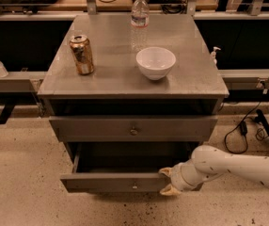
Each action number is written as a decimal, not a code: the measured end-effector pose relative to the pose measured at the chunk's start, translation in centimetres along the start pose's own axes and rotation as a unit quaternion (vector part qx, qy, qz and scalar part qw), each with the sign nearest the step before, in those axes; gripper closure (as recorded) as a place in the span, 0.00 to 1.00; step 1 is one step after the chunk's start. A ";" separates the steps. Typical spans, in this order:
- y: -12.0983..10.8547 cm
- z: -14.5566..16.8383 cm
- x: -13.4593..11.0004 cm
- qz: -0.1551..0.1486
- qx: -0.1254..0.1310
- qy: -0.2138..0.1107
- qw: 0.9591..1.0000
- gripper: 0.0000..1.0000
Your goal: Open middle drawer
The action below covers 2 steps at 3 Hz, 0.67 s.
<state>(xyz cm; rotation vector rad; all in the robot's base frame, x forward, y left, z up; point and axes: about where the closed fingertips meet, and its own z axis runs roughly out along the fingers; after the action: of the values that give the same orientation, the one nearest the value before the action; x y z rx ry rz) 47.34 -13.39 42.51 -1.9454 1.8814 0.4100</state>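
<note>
- The grey metal table top (111, 81) is flat and dull, and it carries three things, all upright and apart from one another.
- A drink can (82, 54) stands near the left edge, about midway back.
- A clear water bottle (139, 20) stands toward the rear, right of centre.
- A white bowl (155, 62) sits in front of the bottle, near the middle of the right half.
- The speckled floor (17, 173) carries the table; a black cable (235, 133) lies on it to the right.
- The gripper (167, 181) is at the right end of the pulled-out middle drawer (111, 182), low, just above the floor.
</note>
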 end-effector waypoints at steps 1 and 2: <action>0.9 -1.0 -0.3 -0.002 -0.002 -0.007 1.000 0.87; 2.0 -2.9 -1.1 -0.013 -0.006 -0.021 1.000 1.00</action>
<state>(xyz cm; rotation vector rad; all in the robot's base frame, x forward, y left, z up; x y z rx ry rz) 45.06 -13.82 45.45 -1.9504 1.8302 0.4524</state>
